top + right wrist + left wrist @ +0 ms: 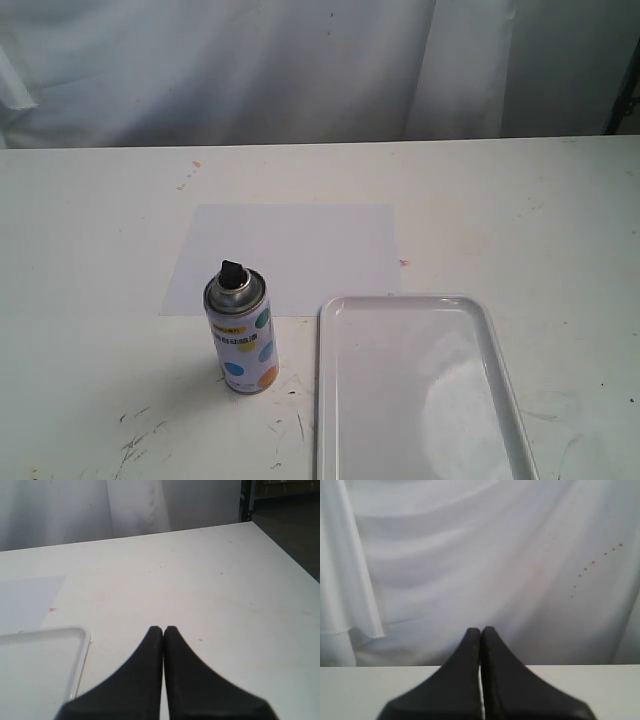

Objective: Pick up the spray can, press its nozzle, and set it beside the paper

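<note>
The spray can (241, 332) stands upright on the table, its dotted white label facing the exterior view and its black nozzle (232, 271) on top. It overlaps the near left corner of the white paper (290, 250), which lies flat behind it. Neither arm shows in the exterior view. My left gripper (481, 629) is shut with nothing in it, pointing at the white curtain over the table's far edge. My right gripper (163, 628) is shut and empty above bare table, right of the tray; a corner of the paper (27, 600) shows there.
A glossy white raised-rim tray (505, 370) lies right of the can at the front; its corner (82, 635) appears in the right wrist view. White curtains (300, 60) hang behind the table. Dark scuff marks (135, 440) dot the front left.
</note>
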`<state>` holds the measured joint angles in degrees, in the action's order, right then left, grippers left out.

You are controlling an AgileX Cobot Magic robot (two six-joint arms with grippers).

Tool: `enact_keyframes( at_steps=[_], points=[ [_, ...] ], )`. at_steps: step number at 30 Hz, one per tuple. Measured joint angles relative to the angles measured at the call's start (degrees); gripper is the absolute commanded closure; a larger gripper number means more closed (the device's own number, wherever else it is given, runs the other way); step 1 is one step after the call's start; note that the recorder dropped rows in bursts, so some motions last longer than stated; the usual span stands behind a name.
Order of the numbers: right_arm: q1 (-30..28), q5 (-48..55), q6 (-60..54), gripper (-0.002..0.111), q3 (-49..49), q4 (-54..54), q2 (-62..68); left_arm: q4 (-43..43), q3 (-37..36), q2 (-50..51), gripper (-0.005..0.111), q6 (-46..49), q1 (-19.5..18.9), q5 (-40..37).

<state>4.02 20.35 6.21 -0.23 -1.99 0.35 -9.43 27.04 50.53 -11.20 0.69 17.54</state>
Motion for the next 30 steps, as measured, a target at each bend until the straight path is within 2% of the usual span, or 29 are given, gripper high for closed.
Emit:
enact_keyframes(
  at_steps=[3, 5, 14, 18, 30],
  points=[
    [0.00, 0.00, 0.00, 0.108, 0.00, 0.00, 0.00, -2.39, -3.31, 2.16, 0.107, -2.48, 0.00, 5.23],
    [0.00, 0.00, 0.00, 0.108, 0.00, 0.00, 0.00, -7.23, -5.21, 3.46, 0.107, -4.62, 0.00, 7.14],
    [0.00, 0.00, 0.00, 0.108, 0.00, 0.00, 0.00, -29.72, -11.31, 8.08, 0.107, -18.76, 0.00, 9.50],
    [0.00, 0.00, 0.00, 0.108, 0.00, 0.00, 0.00, -32.57, -13.57, 10.58, 0.107, -20.64, 0.00, 11.21],
    [0.00, 0.00, 0.00, 0.108, 0.00, 0.00, 0.00, -33.59, -18.54, 19.71, 0.107, -22.67, 0.00, 19.51]
  ],
)
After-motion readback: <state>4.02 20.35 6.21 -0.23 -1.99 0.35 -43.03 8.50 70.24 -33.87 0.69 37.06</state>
